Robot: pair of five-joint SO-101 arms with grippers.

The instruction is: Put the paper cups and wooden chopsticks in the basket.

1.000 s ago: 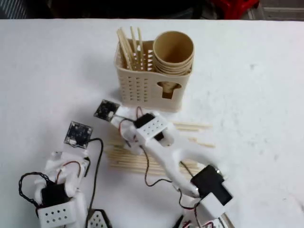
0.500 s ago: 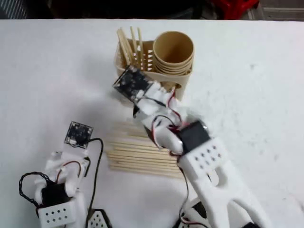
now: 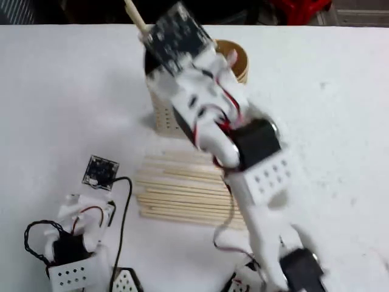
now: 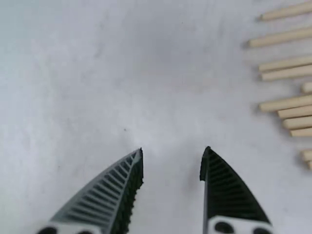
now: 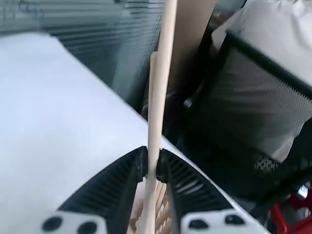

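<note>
Table (image 3: 340,91): white, taking up nearly the whole high view.
Right arm (image 3: 255,158): stretching from the lower right of the frame up to the top centre, and covering most of the basket.
Loose wooden chopsticks (image 3: 182,194): lying flat in a side-by-side pile at the lower centre of the frame, just below the basket. Their ends are also showing in the left wrist view (image 4: 285,105).
Basket (image 3: 163,118): standing at the upper centre, with its perforated cream wall peeking out to the left of the arm.
Left arm (image 3: 73,249): sitting low in the lower left corner, apart from the pile.
Paper cups (image 3: 238,58): standing inside the basket, with a brown rim showing at the arm's right edge.
Right gripper (image 5: 152,163): its jaws are pinching together, with only a stick's width between them, and gripping a chopstick.
Left gripper (image 4: 171,158): its jaws are standing moderately apart over bare table, holding and touching nothing, with the chopstick ends off to one side.
Held chopstick (image 5: 163,73): jutting out past the jaw tips, with a shorter length of stick lying along it. Its end is poking up at the top of the high view (image 3: 135,15), above the basket.
</note>
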